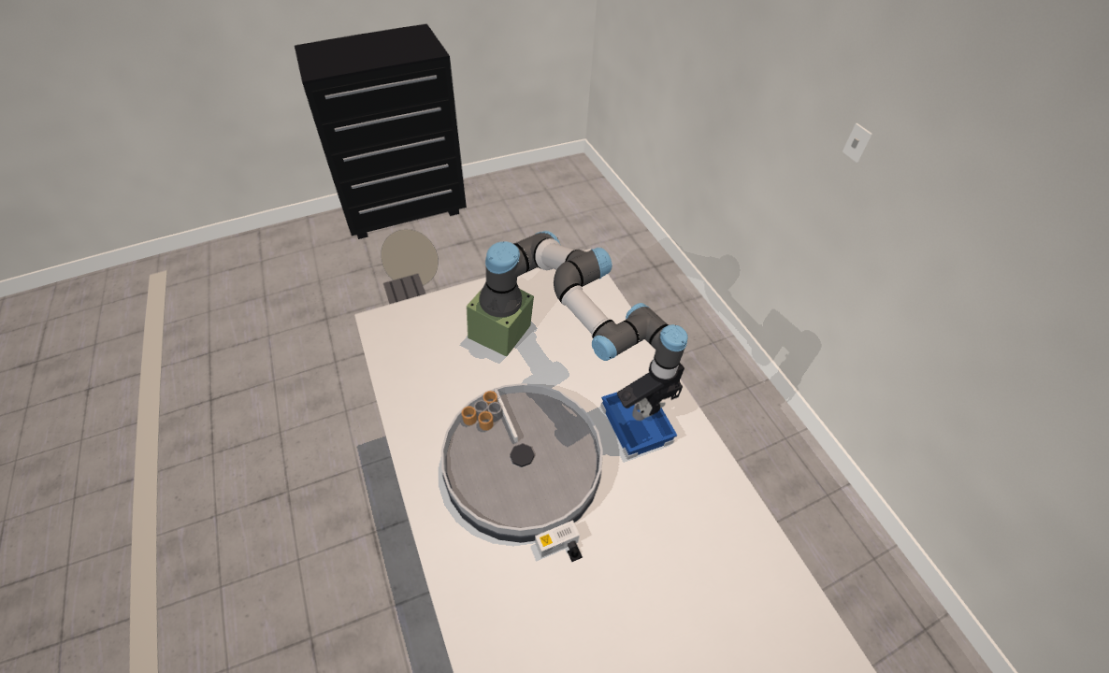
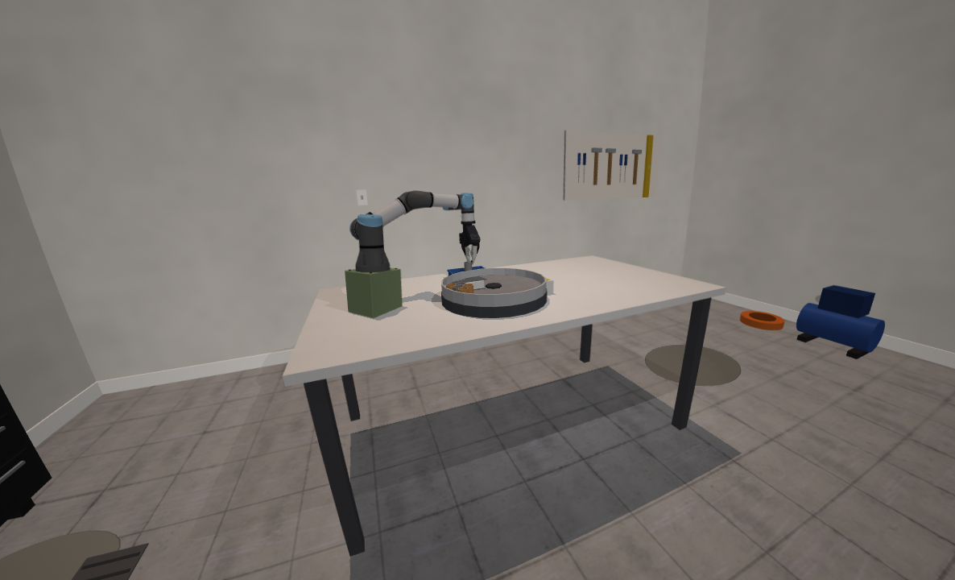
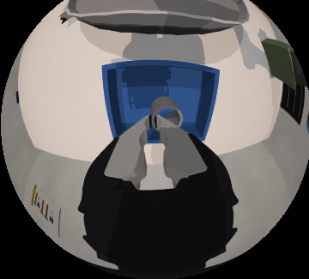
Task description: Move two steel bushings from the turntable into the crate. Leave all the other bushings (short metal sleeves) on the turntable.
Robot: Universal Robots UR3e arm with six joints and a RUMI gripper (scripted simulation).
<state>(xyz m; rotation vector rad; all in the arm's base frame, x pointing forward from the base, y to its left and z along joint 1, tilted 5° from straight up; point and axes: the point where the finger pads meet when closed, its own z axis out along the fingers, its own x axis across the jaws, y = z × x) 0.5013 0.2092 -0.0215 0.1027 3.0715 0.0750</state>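
Observation:
My gripper is shut on the wall of a grey steel bushing and holds it low over the open blue crate. In the top view the gripper hangs over the crate, right of the round grey turntable. On the turntable's far left rim sits a cluster of bushings: copper-coloured ones and grey steel ones. The crate's floor looks bare in the wrist view. The exterior view shows the gripper just above the crate's edge behind the turntable.
A light bar runs from the turntable's rim toward its dark hub. The arm's green base block stands at the table's far end. A small labelled control box sits at the turntable's near edge.

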